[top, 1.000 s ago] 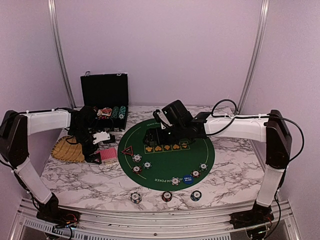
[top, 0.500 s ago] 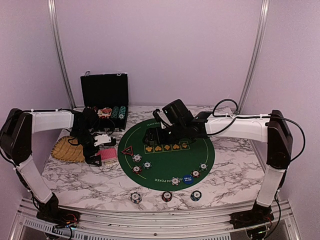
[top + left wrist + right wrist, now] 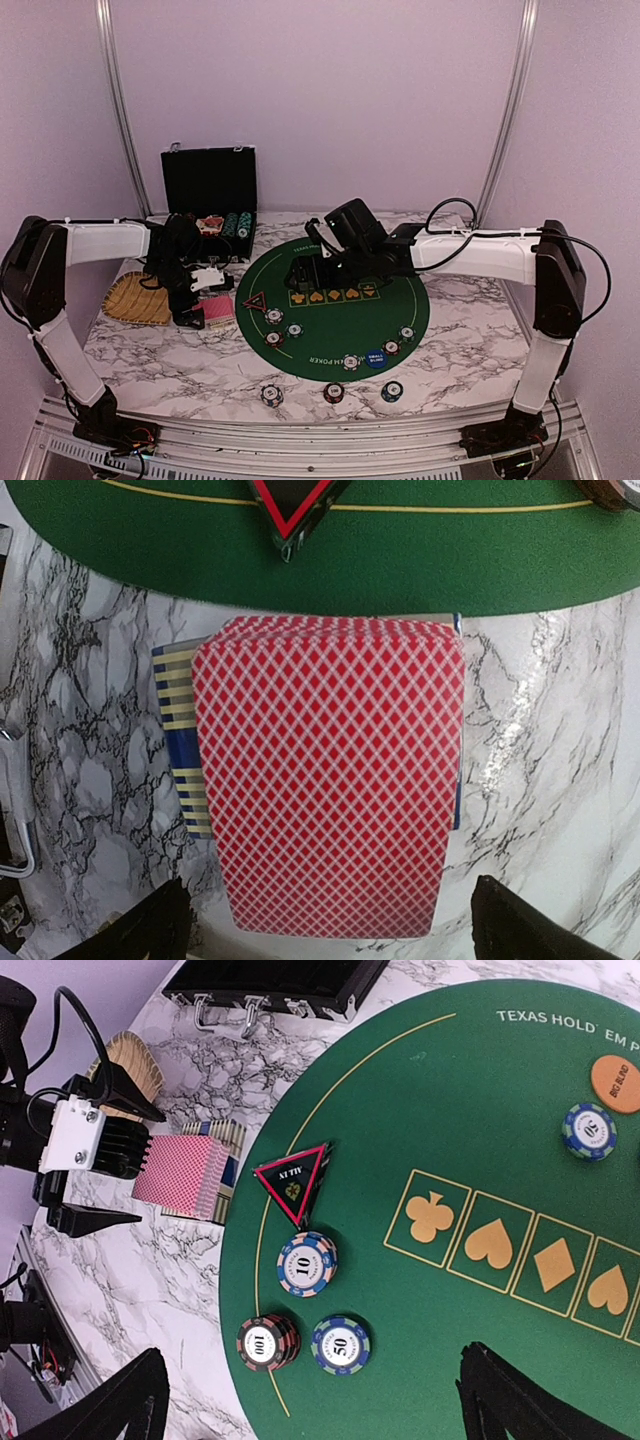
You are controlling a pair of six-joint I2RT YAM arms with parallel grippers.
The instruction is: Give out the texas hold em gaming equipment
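A stack of red-backed playing cards (image 3: pixel 330 780) lies on a blue striped box (image 3: pixel 178 740) on the marble, just left of the green mat (image 3: pixel 340 310). My left gripper (image 3: pixel 330 942) is open, its fingers either side of the deck's near end; from above it (image 3: pixel 192 308) sits just left of the cards (image 3: pixel 218 312). My right gripper (image 3: pixel 320 1410) is open and empty above the mat near three chip stacks marked 10 (image 3: pixel 307 1263), 100 (image 3: pixel 265 1342) and 50 (image 3: pixel 340 1344). The dark red-edged triangle (image 3: pixel 293 1182) lies at the mat's left edge. An orange disc (image 3: pixel 615 1084) and a chip (image 3: pixel 589 1131) lie farther in. The blue small blind disc (image 3: pixel 375 358) is near the mat's front.
An open black case (image 3: pixel 210 195) with chips stands at the back left. A woven straw tray (image 3: pixel 135 298) lies left of my left gripper. Three chip stacks (image 3: pixel 334 392) sit on the marble in front of the mat. More chips (image 3: pixel 399 341) lie at the mat's front right.
My left gripper has shifted slightly down, closer to the card stack. The right arm has not visibly moved.
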